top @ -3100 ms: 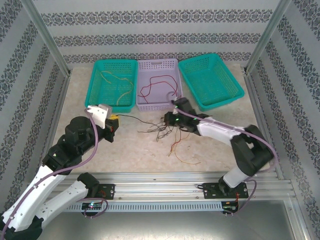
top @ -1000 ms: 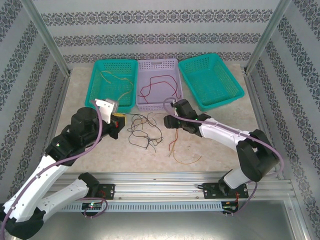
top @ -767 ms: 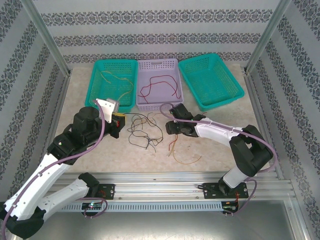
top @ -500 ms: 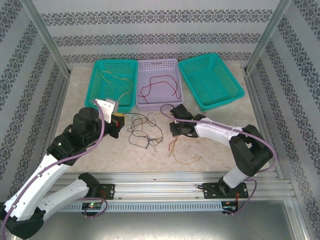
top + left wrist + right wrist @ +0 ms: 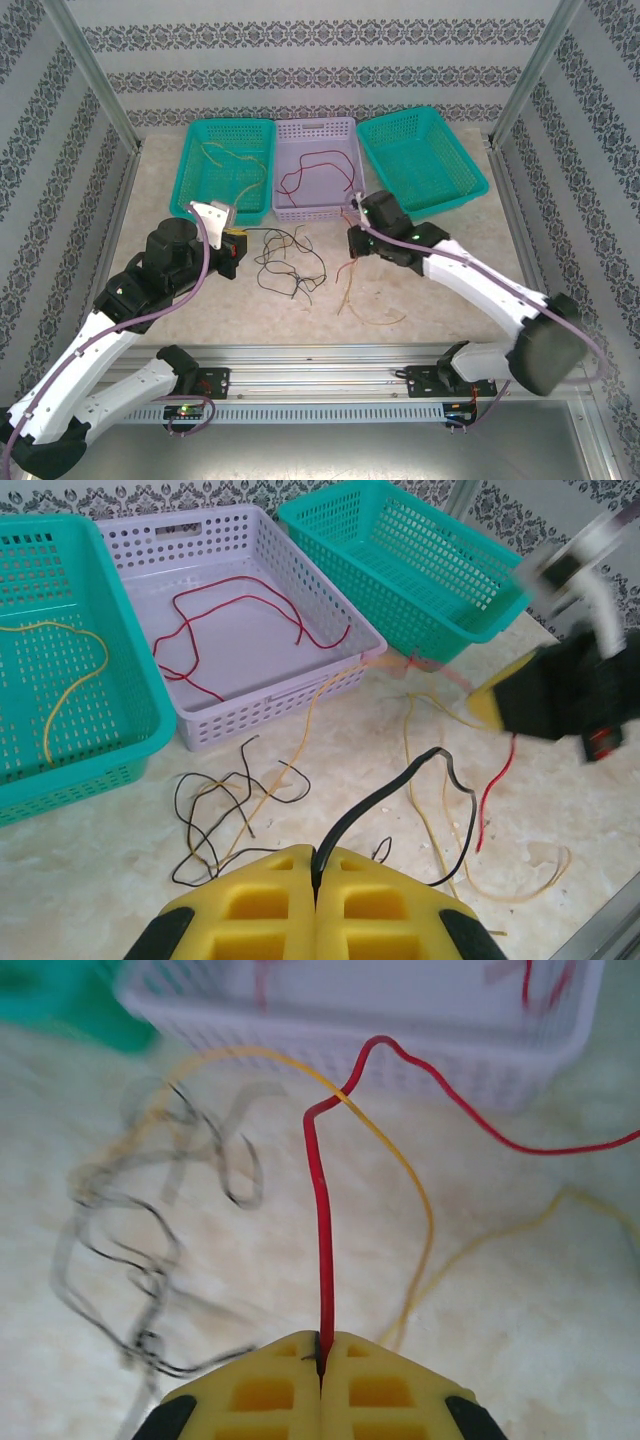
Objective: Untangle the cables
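My left gripper (image 5: pixel 317 855) is shut on a black cable (image 5: pixel 395 783) that arcs up from its yellow pads. It sits at the table's left (image 5: pixel 235 248), beside a loose black cable tangle (image 5: pixel 286 264). My right gripper (image 5: pixel 321 1338) is shut on a red cable (image 5: pixel 319 1215), which runs straight up from the fingertips and bends right. That gripper hangs just in front of the purple basket (image 5: pixel 352 245). A yellow cable (image 5: pixel 398 1158) crosses the red one, and more yellow cable (image 5: pixel 368 312) lies on the table below it.
Three baskets stand at the back. The left teal basket (image 5: pixel 192 190) holds a yellow cable (image 5: pixel 237 166). The purple basket (image 5: pixel 315 213) holds a red cable (image 5: pixel 316 170). The right teal basket (image 5: pixel 470 195) has nothing in it. Metal frame posts flank the table.
My right gripper has shut on the red cable and drawn back to the right and upward with it. The left arm has hardly moved, still gripping the black cable.
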You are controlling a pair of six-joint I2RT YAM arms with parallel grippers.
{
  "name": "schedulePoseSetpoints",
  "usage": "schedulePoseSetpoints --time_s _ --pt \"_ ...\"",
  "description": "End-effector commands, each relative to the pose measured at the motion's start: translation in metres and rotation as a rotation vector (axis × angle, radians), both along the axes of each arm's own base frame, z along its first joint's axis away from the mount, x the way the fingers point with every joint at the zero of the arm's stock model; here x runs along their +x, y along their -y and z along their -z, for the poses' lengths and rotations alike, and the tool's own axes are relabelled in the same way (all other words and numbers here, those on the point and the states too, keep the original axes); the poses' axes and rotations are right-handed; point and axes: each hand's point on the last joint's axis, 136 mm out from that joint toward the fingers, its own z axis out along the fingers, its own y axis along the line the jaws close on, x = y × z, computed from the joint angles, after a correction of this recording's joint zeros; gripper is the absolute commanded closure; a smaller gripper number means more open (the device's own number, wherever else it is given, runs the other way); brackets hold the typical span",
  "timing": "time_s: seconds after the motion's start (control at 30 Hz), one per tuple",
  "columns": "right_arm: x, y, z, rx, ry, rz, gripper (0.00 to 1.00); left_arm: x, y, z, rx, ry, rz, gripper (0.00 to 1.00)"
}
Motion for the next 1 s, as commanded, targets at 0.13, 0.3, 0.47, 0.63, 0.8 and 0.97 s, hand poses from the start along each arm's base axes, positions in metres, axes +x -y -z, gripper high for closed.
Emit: schedulePoseSetpoints --time_s 0.13,0.3,0.47,0.63,0.8,0.97 --pt "-0.022 -0.004 -0.098 0.233 0.083 -0.097 1.00 0.004 0.003 -0.001 0.005 0.020 0.011 1.00" --pt "-0.037 -0.016 -0.157 0.476 0.104 -0.182 1.00 0.004 0.004 -0.001 0.003 0.021 0.015 1.00" --pt "-0.057 -0.045 -0.171 0.701 -0.024 -0.363 1.00 0.005 0.004 0.003 0.009 0.012 0.018 1.00" --pt "-0.072 -0.043 -0.162 0.679 -0.020 -0.377 1.00 0.004 0.007 0.001 -0.005 0.015 0.032 1.00" --pt "-0.087 -0.039 -0.173 0.701 0.008 -0.413 1.00 0.008 0.016 -0.008 -0.028 0.023 0.058 0.80" --pt "-0.100 -0.043 -0.181 0.722 0.013 -0.485 1.00 0.018 0.030 -0.016 -0.050 0.004 0.085 0.55"
